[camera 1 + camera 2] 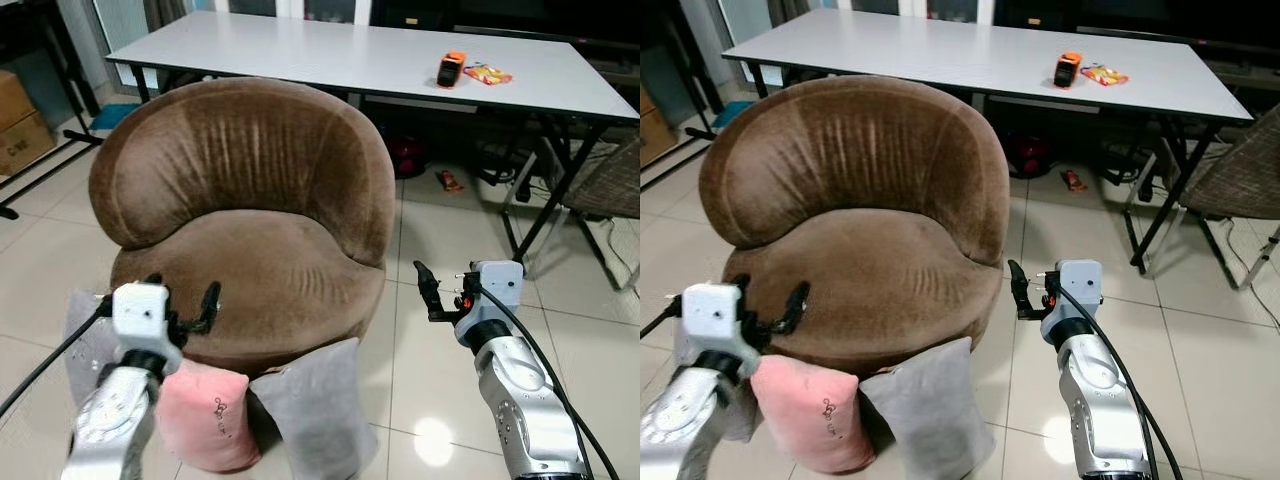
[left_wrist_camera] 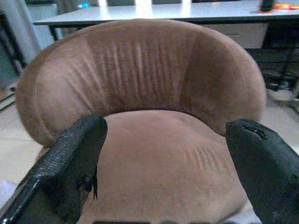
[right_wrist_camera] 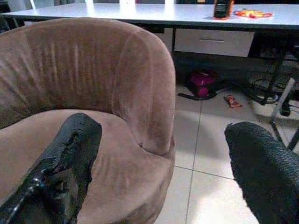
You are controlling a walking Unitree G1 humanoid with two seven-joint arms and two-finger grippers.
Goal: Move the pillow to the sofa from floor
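Note:
A pink pillow stands on the tiled floor, leaning against the front of the round brown sofa chair. A grey pillow leans beside it on the right, and a pale pillow shows partly behind my left arm. My left gripper is open, held above the pink pillow at the seat's front edge. In the left wrist view its fingers frame the seat. My right gripper is open over bare floor, right of the sofa, holding nothing.
A long white table stands behind the sofa with an orange object and a snack packet on it. A wicker chair is at the right, a cardboard box at the left, and cables lie under the table.

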